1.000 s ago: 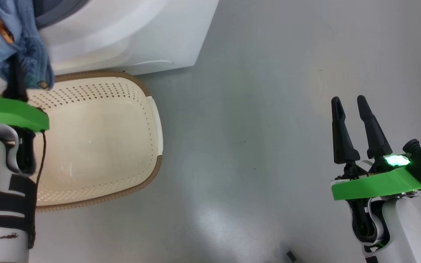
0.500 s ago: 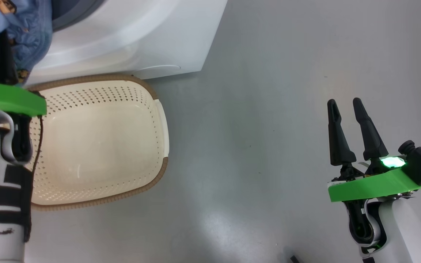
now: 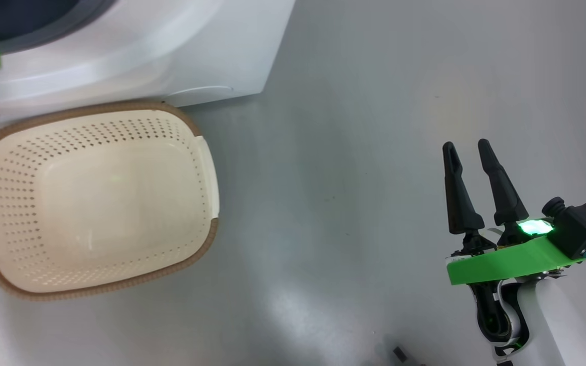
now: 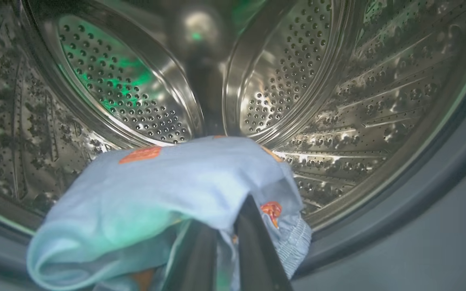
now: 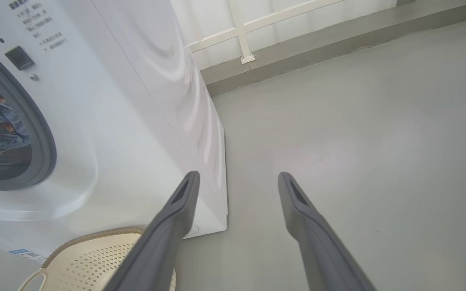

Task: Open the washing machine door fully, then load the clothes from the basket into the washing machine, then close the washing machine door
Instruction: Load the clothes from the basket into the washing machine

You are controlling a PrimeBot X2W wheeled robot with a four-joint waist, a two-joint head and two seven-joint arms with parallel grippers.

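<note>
**Left gripper clamped on garment at the drum mouth; right gripper spread over the floor**

1. The washing machine (image 3: 135,46) occupies the upper left of the head view, its white front facing the grey floor (image 3: 354,168). In the right wrist view its grey rubber gasket (image 5: 45,133) rings the opening at the left edge, with blue fabric showing inside.
2. The perforated steel drum (image 4: 297,81) spans the left wrist view, green light reflecting off its upper left wall.
3. The basket (image 3: 206,168) sits on the floor at the left of the head view, just in front of the machine's base. Its brown rim and cream perforated walls face up.
4. The clothes (image 4: 168,182), a light blue garment with orange print, hang in the lower centre of the left wrist view, at the drum mouth and above the gasket lip.
5. The left gripper (image 4: 227,238) rises from the bottom centre of that view. Its jaws are pressed together on the garment, which drapes over the fingertips.
6. The right gripper (image 3: 466,146) stands at the lower right of the head view, over bare floor and well apart from the basket. Its jaws are spread and grasp nothing.
</note>
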